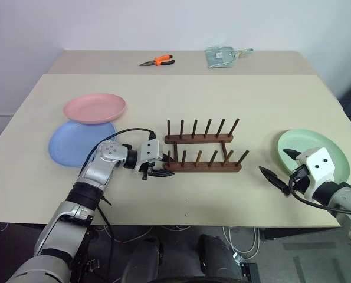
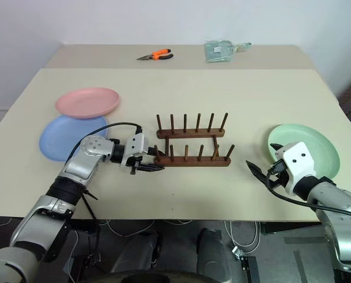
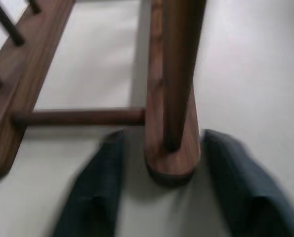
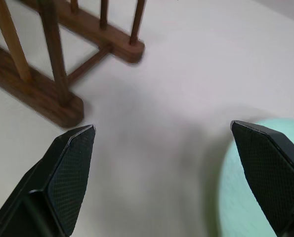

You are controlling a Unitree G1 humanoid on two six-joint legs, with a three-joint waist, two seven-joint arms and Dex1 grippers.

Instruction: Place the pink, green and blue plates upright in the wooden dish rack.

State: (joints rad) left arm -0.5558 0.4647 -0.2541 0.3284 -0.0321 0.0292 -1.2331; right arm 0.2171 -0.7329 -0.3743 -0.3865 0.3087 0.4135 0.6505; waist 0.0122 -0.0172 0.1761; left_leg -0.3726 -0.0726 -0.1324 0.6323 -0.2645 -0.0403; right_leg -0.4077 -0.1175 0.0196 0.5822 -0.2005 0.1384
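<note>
The wooden dish rack [image 1: 210, 167] stands empty at mid-table. My left gripper [image 1: 157, 168] is open at the rack's left end; in the left wrist view its fingers [image 3: 95, 187] straddle the end of the near rail [image 3: 171, 158] with small gaps on both sides. The pink plate [image 1: 94, 108] lies flat at the left, overlapping the far edge of the blue plate [image 1: 75, 144]. At the right, the green plate [image 1: 311, 138] also lies flat. My right gripper [image 1: 275, 164] hangs wide open and empty just left of the green plate, and its housing covers the plate's near part.
Orange-handled pliers [image 1: 158, 60] and a teal dustpan lie on the rear table section. Bare tabletop [image 1: 252, 106] stretches between the rack and the green plate and behind the rack. The table's front edge runs well to the near side of both grippers.
</note>
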